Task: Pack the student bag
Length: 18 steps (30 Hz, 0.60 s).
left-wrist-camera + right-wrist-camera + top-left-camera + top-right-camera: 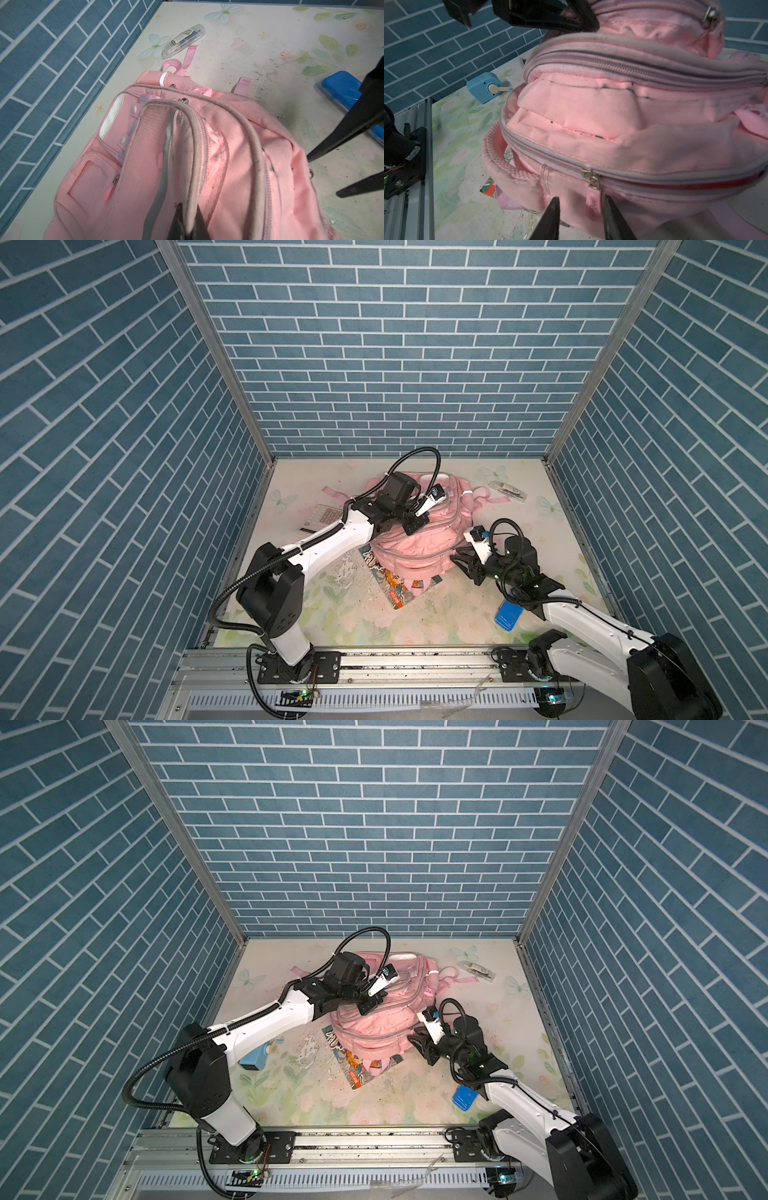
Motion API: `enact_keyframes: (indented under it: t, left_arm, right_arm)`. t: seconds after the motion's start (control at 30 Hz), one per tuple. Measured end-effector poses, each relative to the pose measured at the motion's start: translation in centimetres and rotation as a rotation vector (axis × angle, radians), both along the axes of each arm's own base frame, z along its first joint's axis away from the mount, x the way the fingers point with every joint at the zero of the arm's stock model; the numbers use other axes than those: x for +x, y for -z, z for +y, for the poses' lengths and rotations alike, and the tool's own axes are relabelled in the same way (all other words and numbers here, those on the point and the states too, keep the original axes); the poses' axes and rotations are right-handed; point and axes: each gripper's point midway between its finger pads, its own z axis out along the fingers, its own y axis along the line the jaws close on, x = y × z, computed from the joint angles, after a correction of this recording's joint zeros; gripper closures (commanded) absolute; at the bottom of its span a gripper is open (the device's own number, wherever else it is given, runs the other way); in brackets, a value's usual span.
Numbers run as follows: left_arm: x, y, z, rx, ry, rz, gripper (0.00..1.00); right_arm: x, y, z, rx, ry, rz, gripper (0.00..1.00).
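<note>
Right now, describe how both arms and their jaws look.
The left arm and right arm share one build: white link shells, boxy black joints, and ribbed black cable conduit looping outside. The jaws are slim, tapering black prongs.

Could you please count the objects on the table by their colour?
Pink: 1, fabric student bag
Blue: 2, flat plastic case, crank pencil sharpener
Clear: 1, plastic pen box
White: 1, calculator
Multicoloured: 1, thin book
Total: 6
</note>
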Motion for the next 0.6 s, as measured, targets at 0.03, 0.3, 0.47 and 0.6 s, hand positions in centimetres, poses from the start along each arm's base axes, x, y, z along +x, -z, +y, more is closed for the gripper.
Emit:
enact_keyframes:
  t: [0.03,0.3,0.47,0.6]
  left_arm:
    - [0.0,0.0,0.0,-0.002,0.0,0.001,1.0]
    - [0.0,-0.4,0.1,-0.017,0.004,0.003,1.0]
    - [-0.1,-0.5,0.0,-0.025,0.007,0.011,1.0]
    - [-0.3,-0.6,-0.2,-0.041,0.01,0.022,1.0]
  right_arm:
    - [0.0,-0.1,0.0,0.003,0.0,-0.002,0.63]
    - [0.1,0.6,-0.2,0.005,0.007,0.016,0.65]
    - [0.5,1.5,-0.3,0.005,0.01,0.051,0.68]
    - [0.5,2.2,0.0,0.007,-0.011,0.075,0.71]
